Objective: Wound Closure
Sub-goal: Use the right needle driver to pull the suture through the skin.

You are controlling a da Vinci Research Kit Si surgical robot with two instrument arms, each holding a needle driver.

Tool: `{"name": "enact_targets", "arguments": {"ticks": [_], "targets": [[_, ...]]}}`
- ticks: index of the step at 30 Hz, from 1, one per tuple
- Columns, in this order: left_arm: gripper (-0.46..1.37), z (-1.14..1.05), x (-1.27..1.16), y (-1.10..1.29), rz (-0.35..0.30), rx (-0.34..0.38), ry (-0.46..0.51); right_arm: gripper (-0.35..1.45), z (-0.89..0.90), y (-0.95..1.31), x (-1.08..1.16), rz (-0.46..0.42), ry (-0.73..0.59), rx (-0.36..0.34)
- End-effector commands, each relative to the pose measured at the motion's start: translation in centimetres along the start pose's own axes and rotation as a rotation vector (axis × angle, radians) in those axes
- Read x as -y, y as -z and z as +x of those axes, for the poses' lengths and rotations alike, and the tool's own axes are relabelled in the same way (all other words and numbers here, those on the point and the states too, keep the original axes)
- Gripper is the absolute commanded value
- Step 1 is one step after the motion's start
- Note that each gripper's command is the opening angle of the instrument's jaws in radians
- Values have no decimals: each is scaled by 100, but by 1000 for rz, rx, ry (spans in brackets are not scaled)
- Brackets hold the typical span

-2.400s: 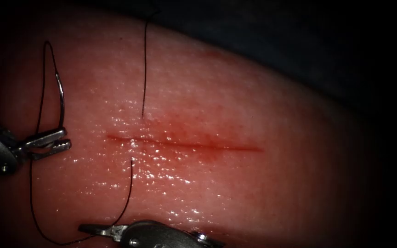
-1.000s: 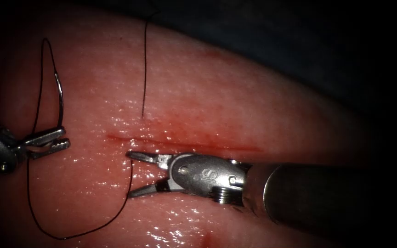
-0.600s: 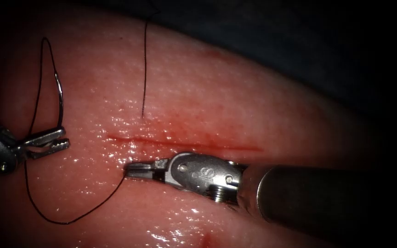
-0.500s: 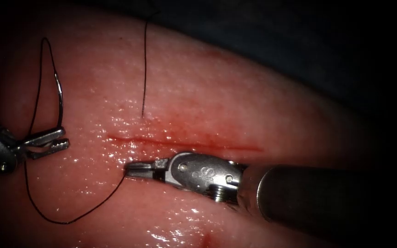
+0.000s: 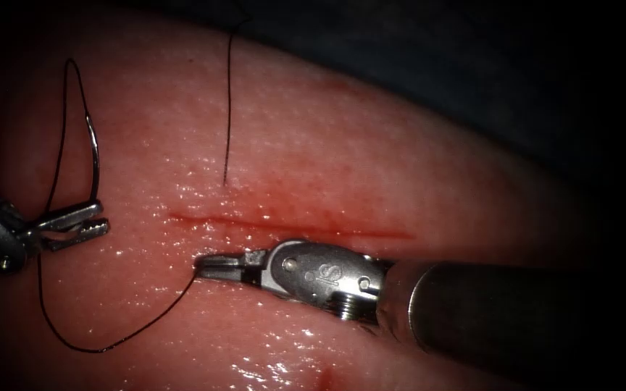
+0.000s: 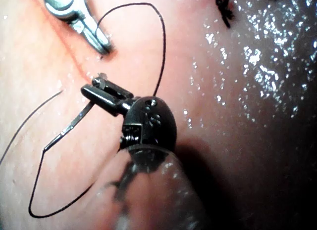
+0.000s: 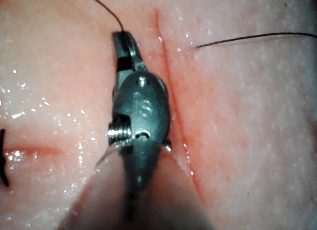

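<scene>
Endoscope: left of the cut (image 5: 291,226), the left pincer (image 5: 85,221) is gripping the needle (image 5: 97,156) near its point, clear of the tissue (image 5: 400,159). The right pincer (image 5: 211,266) is clamping the thread (image 5: 132,334) below the cut; tugging risks tearing. Wrist views are agreeing

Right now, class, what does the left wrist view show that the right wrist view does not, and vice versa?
Left wrist view: the left tool, jaws shut on the needle near the end away from the thread, needle out of the tissue. Right wrist view: a strand entering the tissue across the cut. Both: the right tool, jaws shut on the thread beside the cut.
</scene>
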Motion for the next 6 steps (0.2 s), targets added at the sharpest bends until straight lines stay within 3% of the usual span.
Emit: {"name": "enact_targets", "arguments": {"ticks": [1, 6], "targets": [[-35, 0, 0, 0, -10, 0, 0, -35, 0, 0, 0, -2, 0, 0], [-35, 0, 0, 0, -10, 0, 0, -35, 0, 0, 0, -2, 0, 0]]}}
